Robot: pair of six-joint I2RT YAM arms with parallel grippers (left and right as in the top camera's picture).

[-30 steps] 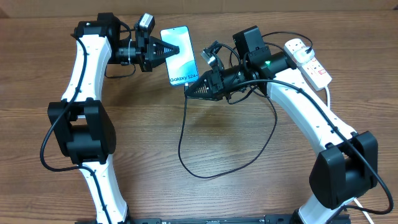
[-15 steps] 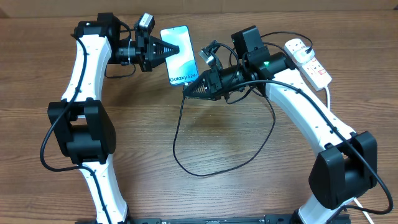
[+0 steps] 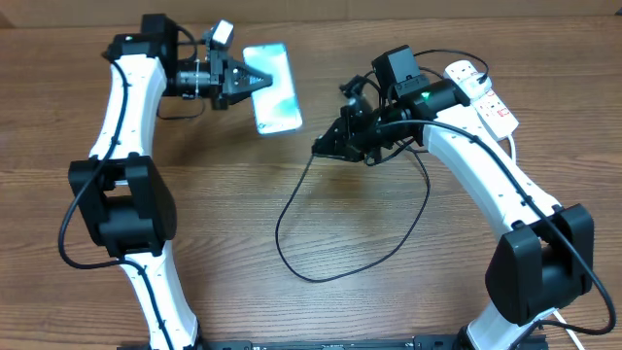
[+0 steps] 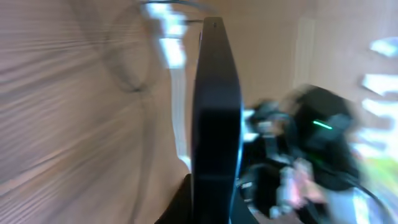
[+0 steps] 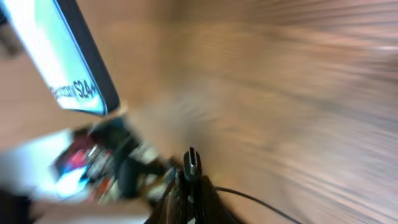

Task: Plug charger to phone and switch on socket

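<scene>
What has just changed: the phone [image 3: 272, 89] has swung down and to the left with the left gripper [image 3: 255, 80], and the right gripper [image 3: 319, 149] has drawn back to the right. Half a second ago its tip sat at the phone's bottom edge; now the two are well apart.
What that means: I judge the connector is not seated. The approach has come undone and has to be lined up again before the socket can be switched on.
Phone: clamped in the left gripper and seemingly off the worktop [image 3: 224, 243]. It is blurred from above and shows edge-on in the left wrist view.
Charger [image 3: 279, 228]: its black cable lies in a wide loop on the worktop between the arms. The connector [image 5: 191, 160] pokes out from the right gripper, pointing toward the phone's lower end.
Left arm pose: stretched along the left side, wrist turned inward toward the middle, gripper closed on the phone's edge.
Right arm pose: bent across from the right, wrist aimed left and slightly down, gripper pinched shut on the charger just behind the connector.
Socket [image 3: 483, 92]: at the far right, behind the right arm, untouched.
</scene>
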